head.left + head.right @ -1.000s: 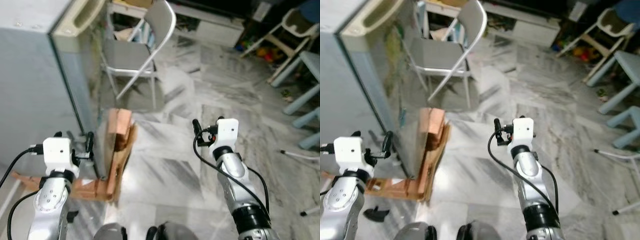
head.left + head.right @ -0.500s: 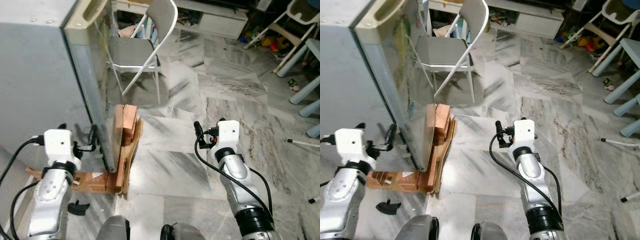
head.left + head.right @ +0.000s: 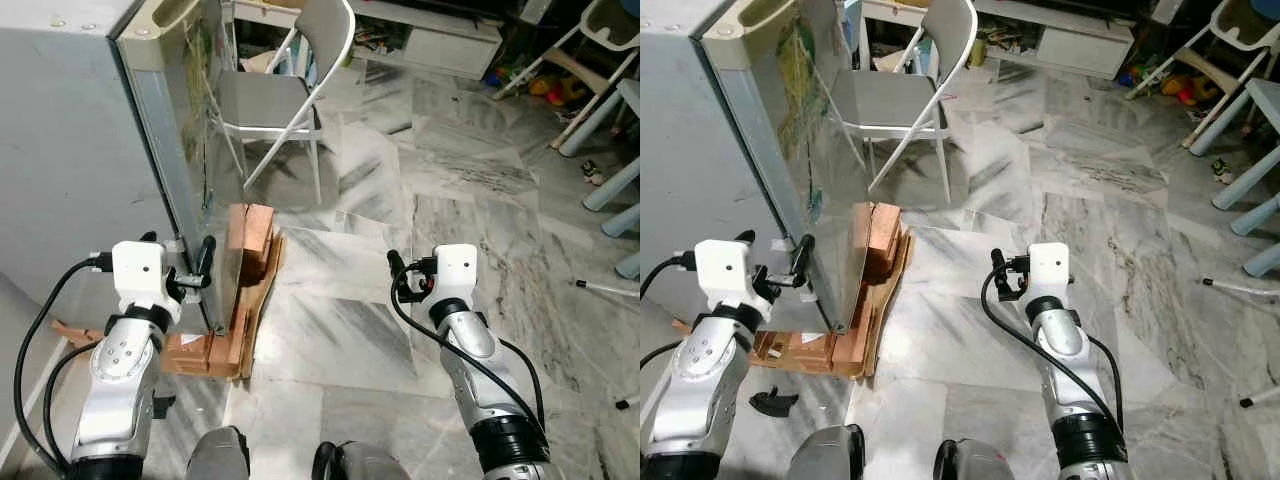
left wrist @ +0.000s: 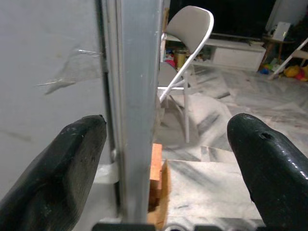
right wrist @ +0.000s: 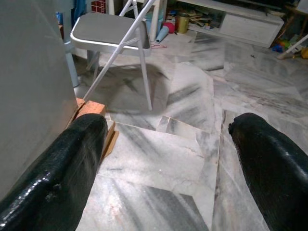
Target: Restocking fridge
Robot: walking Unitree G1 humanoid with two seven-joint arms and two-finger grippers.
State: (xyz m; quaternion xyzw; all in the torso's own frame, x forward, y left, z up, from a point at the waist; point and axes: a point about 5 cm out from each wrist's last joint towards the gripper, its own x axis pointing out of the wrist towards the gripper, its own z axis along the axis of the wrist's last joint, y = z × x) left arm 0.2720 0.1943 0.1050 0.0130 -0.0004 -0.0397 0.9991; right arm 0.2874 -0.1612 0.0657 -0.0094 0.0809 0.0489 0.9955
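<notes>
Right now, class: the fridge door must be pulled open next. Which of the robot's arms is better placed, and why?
Left. The left gripper is open, its fingers either side of the fridge door's edge. The right gripper hovers over bare marble floor, well away from the fridge.

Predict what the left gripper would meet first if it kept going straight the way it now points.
Probably the fridge's grey vertical corner edge: the open left gripper straddles it, one finger on each side. Depth is unclear.
</notes>
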